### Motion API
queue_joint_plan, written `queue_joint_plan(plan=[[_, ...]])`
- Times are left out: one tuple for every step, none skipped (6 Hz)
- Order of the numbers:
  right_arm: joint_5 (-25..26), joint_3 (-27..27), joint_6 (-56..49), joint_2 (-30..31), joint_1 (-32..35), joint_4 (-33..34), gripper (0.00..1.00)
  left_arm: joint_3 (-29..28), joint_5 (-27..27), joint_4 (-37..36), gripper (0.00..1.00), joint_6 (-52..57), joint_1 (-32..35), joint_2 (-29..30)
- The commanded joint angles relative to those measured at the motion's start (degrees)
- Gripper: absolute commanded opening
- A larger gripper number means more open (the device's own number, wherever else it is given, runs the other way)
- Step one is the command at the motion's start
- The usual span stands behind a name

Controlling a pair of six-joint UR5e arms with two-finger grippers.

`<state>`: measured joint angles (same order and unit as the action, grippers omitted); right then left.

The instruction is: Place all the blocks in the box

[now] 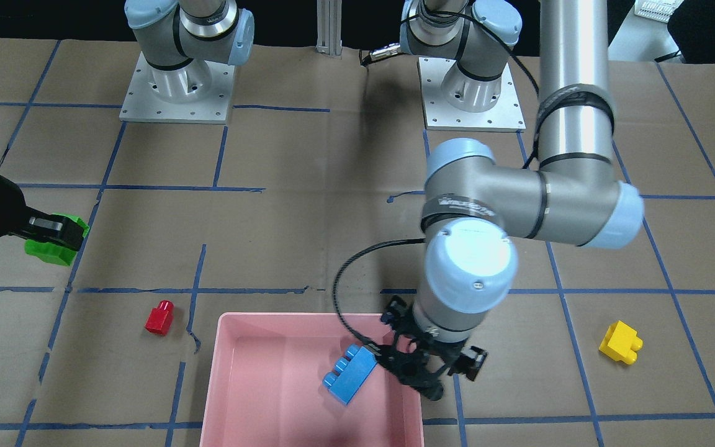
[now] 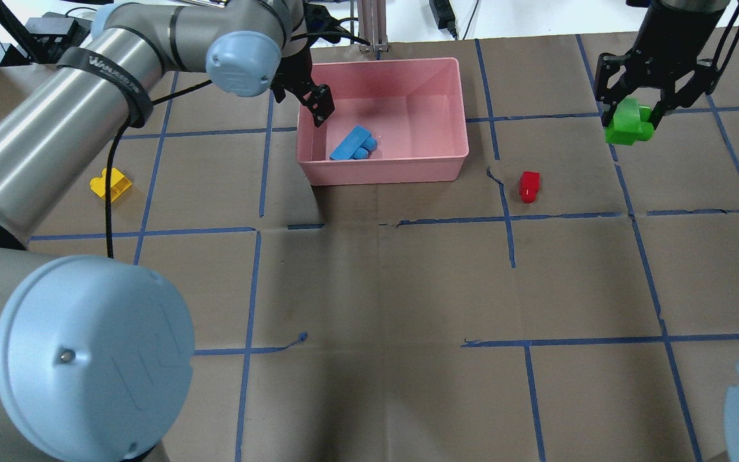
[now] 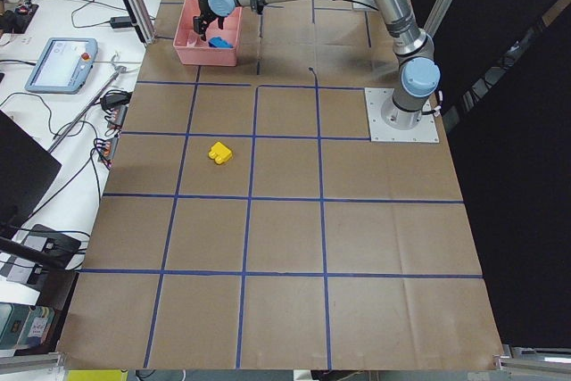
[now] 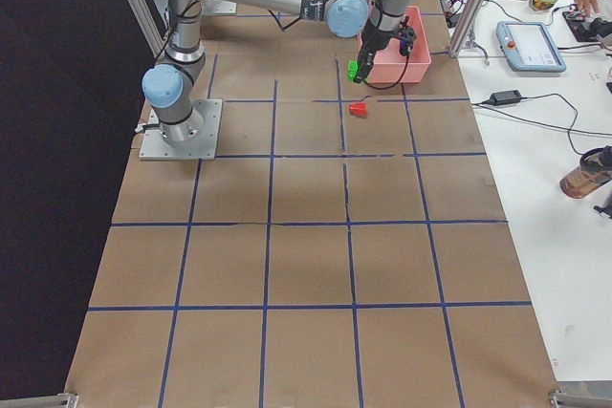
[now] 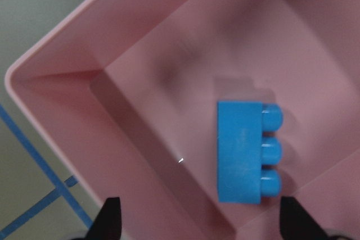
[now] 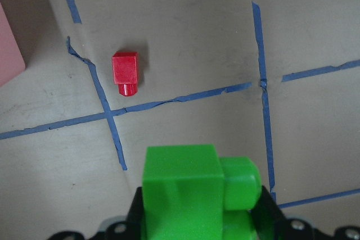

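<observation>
- Right pincer [image 2: 631, 115] is clamped on the green block [image 2: 626, 128] and holds it above the surface [image 2: 376, 289], well to the right of the box [image 2: 401, 170].
- The step in hand looks like carrying this block to the box. It should travel left, high enough to clear the raised rim, and stop over the open right half of the floor.
- Lowering it close to the floor before the jaws part would keep it from bouncing out.
- Left pincer [image 1: 452, 375] hangs over the left end of the box with its jaws apart and nothing between them. The light-blue block [image 2: 351, 142] lies on its side on the box floor just beneath.
- That arm takes up the left end, so a drop on the right side avoids a clash. Otherwise it should pull away first.
- The red block [image 2: 528, 186] lies on the surface just off the near right corner of the box, under the likely route. A high carry passes over it.
- The yellow block [image 2: 110, 184] lies well to the left of the box, out of the way, on the left arm's side.
</observation>
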<state>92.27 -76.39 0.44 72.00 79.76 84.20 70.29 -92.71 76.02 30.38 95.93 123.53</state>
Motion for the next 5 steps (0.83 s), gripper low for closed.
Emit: queue_joint_plan(plan=[[-0.1,1.4,8.5,-2.9,9.5,6.5,0.26,4.9,-0.5,4.9,0.99,4.9,-9.0,-9.3],[0.0,5.4,14.4,-7.0,15.4,7.8,0.26,6.5,-0.2,4.9,0.99,5.2,-14.6,-10.5],[-0.1,10.2,21.2,-12.4,19.9,9.1,0.26,6.9,-0.2,5.4,0.99,7.1,-18.9,-10.9],[-0.1,13.8,23.0,-18.2,23.0,13.1,0.27,8.4,-0.8,6.4,0.99,18.1,-22.2,-11.1],[-0.1,14.4,22.7,-22.6,23.3,20.4,0.3,11.0,-0.3,6.4,0.99,20.1,-25.8,-11.0]])
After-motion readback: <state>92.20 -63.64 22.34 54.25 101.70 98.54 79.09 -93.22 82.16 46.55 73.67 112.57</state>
